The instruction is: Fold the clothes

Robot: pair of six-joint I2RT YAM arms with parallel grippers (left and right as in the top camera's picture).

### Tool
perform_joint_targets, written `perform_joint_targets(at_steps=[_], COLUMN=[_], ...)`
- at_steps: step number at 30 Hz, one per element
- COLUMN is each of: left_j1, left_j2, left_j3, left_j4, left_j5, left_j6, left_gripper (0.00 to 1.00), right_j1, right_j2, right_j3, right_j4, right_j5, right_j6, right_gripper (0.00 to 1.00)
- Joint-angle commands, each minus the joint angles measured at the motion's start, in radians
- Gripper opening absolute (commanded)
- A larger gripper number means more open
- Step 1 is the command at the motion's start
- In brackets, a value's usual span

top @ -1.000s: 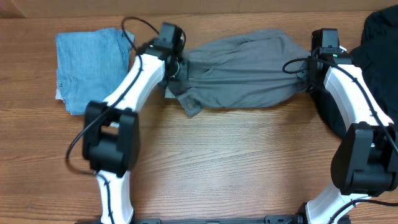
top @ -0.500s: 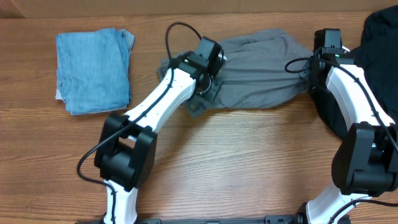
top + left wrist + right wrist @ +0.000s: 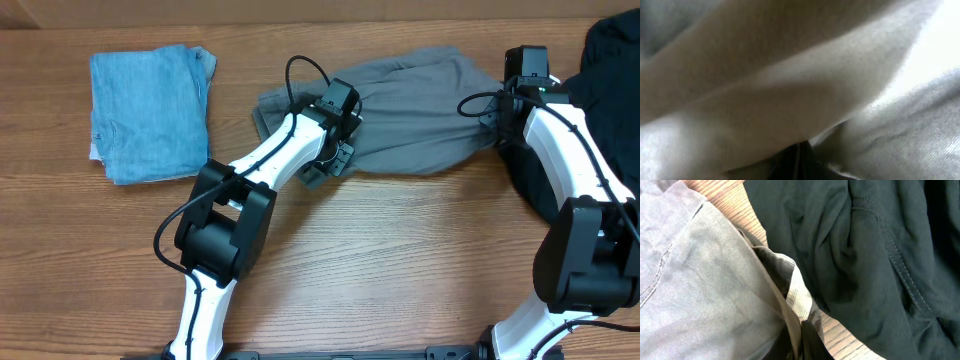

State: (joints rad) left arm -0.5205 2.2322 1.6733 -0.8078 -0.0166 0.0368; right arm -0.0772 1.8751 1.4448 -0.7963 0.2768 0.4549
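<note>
**Both ends pinched, fold half made: where it could slip**

Reading the overhead view as a clock with 12 at the far edge, we find the grey shorts spread on the table at about 12 to 1 o'clock. The folded denim garment lies well apart at 10 o'clock. The black garment sits at 2 o'clock, just beside the shorts' right end.

The left gripper is clenched on a bunch of the shorts' left end, at roughly 8 o'clock of the cloth. Its wrist camera shows nothing but grey fabric pressed against the lens. The right gripper is clamped on the right end at 3 o'clock. Its wrist view shows a seamed edge of the shorts pinched at the fingers, with the black cloth right alongside.

We judge the fold to be under way, with neither end laid down flat yet.

Several things could go wrong from here:
- The thin fabric may slide out of the left pinch, because it is gathered, not flat.
- A bunched end could land wrinkled or skewed, giving a lopsided fold.
- The right fingers work so near the black garment that they could snag it and drag it along.
- Pulling the two ends unevenly could twist the shorts.
</note>
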Motion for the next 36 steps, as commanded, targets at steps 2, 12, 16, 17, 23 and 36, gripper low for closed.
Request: perform_joint_targets(at_steps=[2,12,16,17,23,36], left_j1=[0.069,0.174,0.175,0.174,0.173,0.173], left_j2=[0.074,0.074,0.074,0.074,0.074,-0.068], left_j3=[-0.024,-0.024,-0.024,-0.024,-0.024,-0.010], left_j4=[-0.051,-0.101,-0.102,-0.103,-0.109,-0.097], left_j5=[-0.182,-0.182,-0.194,-0.197,-0.197,-0.090], left_j6=[0.023,0.019,0.014,0.008,0.007,-0.018], left_gripper=[0.04,0.04,0.04,0.04,0.04,0.04], right_j1=[-0.007,-0.007,-0.008,-0.009,-0.011,0.018], right_j2=[-0.003,-0.003,-0.005,-0.007,-0.024,-0.013], right_j3=[0.030,0.030,0.036,0.048,0.122,0.114], right_j4=[0.019,0.061,0.057,0.039,-0.047,0.020], right_j5=[0.158,0.491,0.396,0.295,-0.162,-0.436], right_j6=[-0.092,-0.175,-0.168,-0.168,-0.184,-0.202], right_gripper=[0.04,0.04,0.23,0.42,0.73,0.04])
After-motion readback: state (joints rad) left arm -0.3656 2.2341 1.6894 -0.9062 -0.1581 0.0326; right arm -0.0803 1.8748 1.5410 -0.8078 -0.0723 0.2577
